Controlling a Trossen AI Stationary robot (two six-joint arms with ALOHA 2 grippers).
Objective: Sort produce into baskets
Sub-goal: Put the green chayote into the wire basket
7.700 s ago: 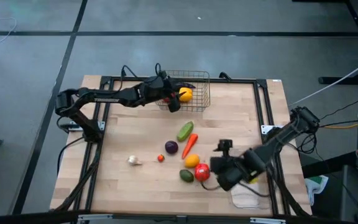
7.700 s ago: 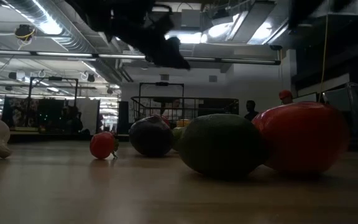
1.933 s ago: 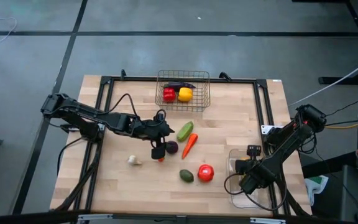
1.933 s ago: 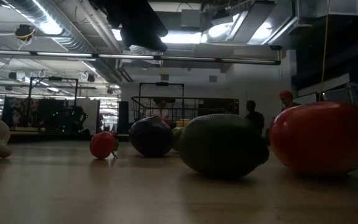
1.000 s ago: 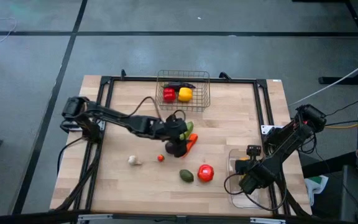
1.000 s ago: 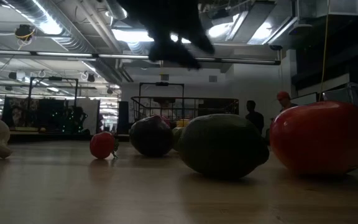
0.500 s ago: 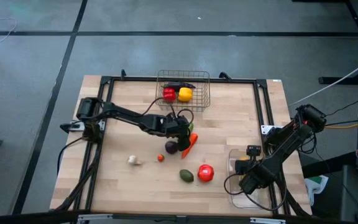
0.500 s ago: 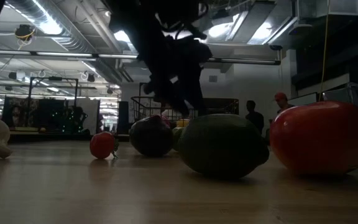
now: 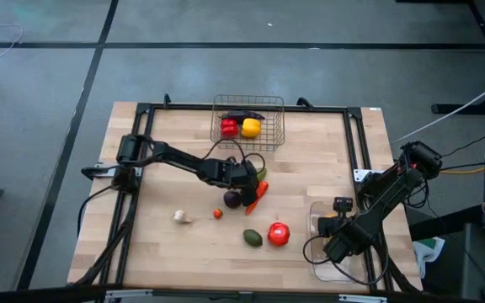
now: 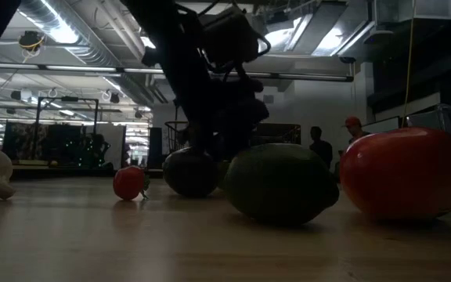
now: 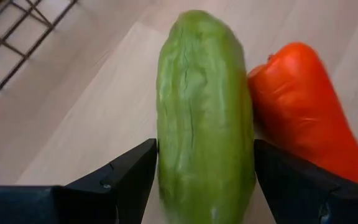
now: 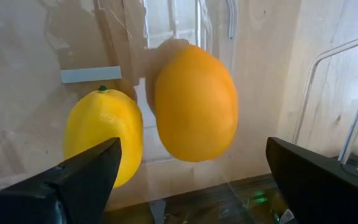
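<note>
From above, the left tool (image 9: 254,181) has dropped mid-counter (image 9: 183,168) since a moment ago, its wrist view showing spread fingers (image 11: 114,183) straddling the ridged green cucumber (image 11: 204,118) beside the smooth carrot (image 11: 303,112), while the right tool (image 12: 185,186) gapes over the clear tray's (image 12: 166,25) glossy orange (image 12: 194,102) and lemon (image 12: 104,134).

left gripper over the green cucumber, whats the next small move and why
Probably close the fingers. The left gripper is open with a finger on each side of the green cucumber, which lies on the table against the carrot, not yet gripped.
</note>
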